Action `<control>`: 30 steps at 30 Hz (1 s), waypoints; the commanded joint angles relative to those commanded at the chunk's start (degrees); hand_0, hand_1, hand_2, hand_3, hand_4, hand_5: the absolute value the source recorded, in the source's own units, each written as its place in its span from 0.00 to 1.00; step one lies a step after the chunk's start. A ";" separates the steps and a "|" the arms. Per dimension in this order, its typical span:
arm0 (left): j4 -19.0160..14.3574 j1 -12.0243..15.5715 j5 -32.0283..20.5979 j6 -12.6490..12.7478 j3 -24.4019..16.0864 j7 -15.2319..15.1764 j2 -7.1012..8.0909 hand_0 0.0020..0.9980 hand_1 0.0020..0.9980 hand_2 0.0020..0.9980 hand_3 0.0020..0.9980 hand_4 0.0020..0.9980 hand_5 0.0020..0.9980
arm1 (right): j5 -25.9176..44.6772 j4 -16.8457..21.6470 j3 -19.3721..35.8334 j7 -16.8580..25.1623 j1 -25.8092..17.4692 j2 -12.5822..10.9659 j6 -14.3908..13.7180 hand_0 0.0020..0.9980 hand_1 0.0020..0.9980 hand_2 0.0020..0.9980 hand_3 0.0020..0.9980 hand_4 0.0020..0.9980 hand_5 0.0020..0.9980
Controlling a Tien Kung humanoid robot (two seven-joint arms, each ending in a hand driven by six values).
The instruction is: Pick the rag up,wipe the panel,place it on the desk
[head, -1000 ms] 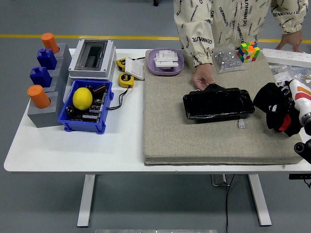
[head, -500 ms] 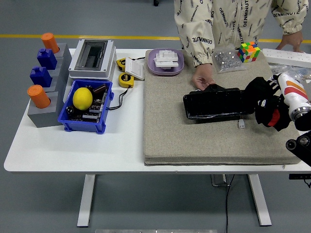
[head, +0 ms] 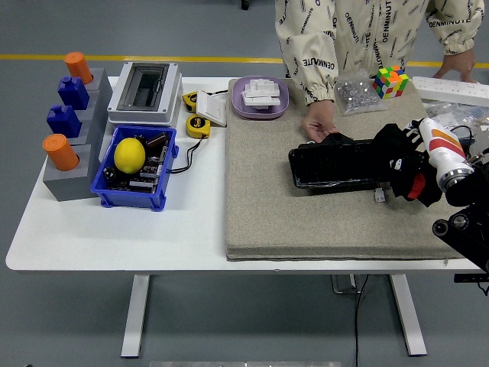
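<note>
The black glossy panel (head: 336, 164) lies on the grey felt mat (head: 306, 222), right of its middle. My right hand (head: 405, 164) comes in from the right on a white forearm with an orange stripe. It is shut on a dark rag (head: 391, 149) and rests at the panel's right end, with the rag over that end. A person at the far side holds the panel's far left edge with one hand (head: 317, 126). My left arm is out of view.
A small white clip (head: 380, 196) lies just in front of the panel. A bag of small parts (head: 355, 93), a colour cube (head: 390, 81) and a purple tray (head: 260, 96) sit at the back. A blue bin with a lemon (head: 130, 155), a white box (head: 145, 92) and a grey peg block (head: 69, 145) stand on the left.
My right hand has moved left with the rag, from the mat's right edge onto the panel's right end. The person's hand has stayed on the panel.
</note>
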 joint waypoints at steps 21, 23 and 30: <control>0.00 -0.37 -0.10 0.06 0.09 0.05 0.33 0.61 0.64 0.65 0.56 0.63 0.44 | 0.35 -0.11 -4.25 -0.04 3.61 5.99 0.01 0.23 0.36 0.41 0.42 0.94 0.00; 0.00 -0.45 -0.13 0.05 0.13 0.05 0.33 0.61 0.64 0.65 0.56 0.63 0.44 | 0.42 -0.10 -4.72 -0.05 3.85 6.48 0.02 0.23 0.36 0.41 0.42 0.94 0.00; -0.04 -0.66 -0.17 0.06 0.27 0.04 0.42 0.61 0.64 0.65 0.56 0.63 0.44 | 0.69 0.10 -6.79 -0.03 4.94 8.43 0.00 0.23 0.36 0.41 0.42 0.94 0.00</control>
